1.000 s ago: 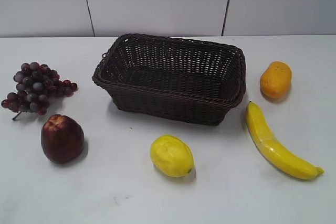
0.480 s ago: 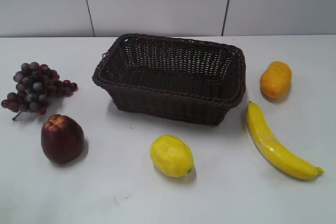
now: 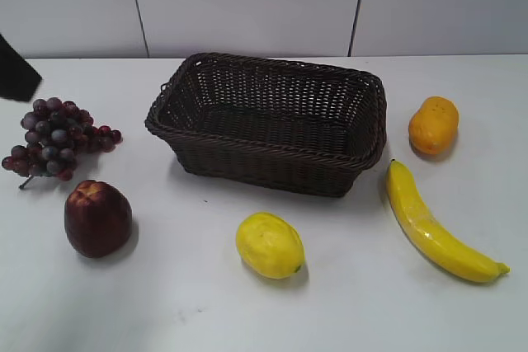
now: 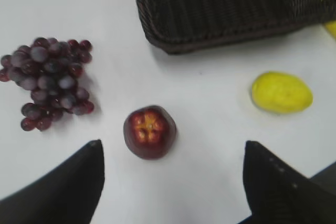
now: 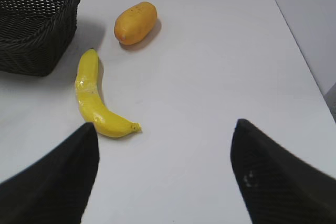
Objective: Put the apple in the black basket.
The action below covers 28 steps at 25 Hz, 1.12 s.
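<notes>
So my left gripper (image 4: 173, 182) is hanging over the near-left part of the table with its fingers spread wide, nothing in them, and the apple (image 4: 149, 132) sits on the table just past the gap, dimple up. The right gripper (image 5: 165, 174) is wide and empty too, over by the banana (image 5: 97, 98). Main worry: the grapes (image 4: 50, 80) are just left of the apple, so a sloppy descent could snag them, or the round apple could roll away. The black basket (image 3: 268, 121) waits farther back, empty.
</notes>
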Motion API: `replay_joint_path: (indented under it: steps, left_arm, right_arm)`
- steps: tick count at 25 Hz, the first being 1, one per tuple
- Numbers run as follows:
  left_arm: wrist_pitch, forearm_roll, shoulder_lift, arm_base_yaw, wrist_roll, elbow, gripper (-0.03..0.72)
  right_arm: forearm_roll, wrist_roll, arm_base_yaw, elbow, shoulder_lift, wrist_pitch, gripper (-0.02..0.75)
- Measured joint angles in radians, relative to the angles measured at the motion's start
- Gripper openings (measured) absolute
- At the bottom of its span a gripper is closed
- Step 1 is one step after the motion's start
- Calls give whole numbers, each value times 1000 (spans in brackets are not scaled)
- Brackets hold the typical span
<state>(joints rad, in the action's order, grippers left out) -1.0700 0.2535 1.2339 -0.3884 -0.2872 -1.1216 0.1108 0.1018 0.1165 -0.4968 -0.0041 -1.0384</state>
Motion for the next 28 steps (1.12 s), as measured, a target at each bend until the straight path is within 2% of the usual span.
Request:
replay_joint_path:
  steps: [2, 5, 14, 20, 28]
  left_arm:
    - [-12, -50, 83, -51, 33, -1, 614]
    - [-7, -76, 182, -77, 49, -1, 614]
    - [80, -112, 409, -67, 55, -3, 666]
    - [96, -203, 527, -64, 96, -3, 667]
    - [168, -182, 605, -49, 103, -3, 644]
  right_arm:
    - [0, 0, 0, 0, 0, 0, 588]
    - [0, 0, 0, 0, 0, 0, 588]
    - [0, 0, 0, 0, 0, 0, 588]
    - [0, 0, 0, 0, 0, 0, 588]
    - [0, 0, 0, 0, 0, 0, 588]
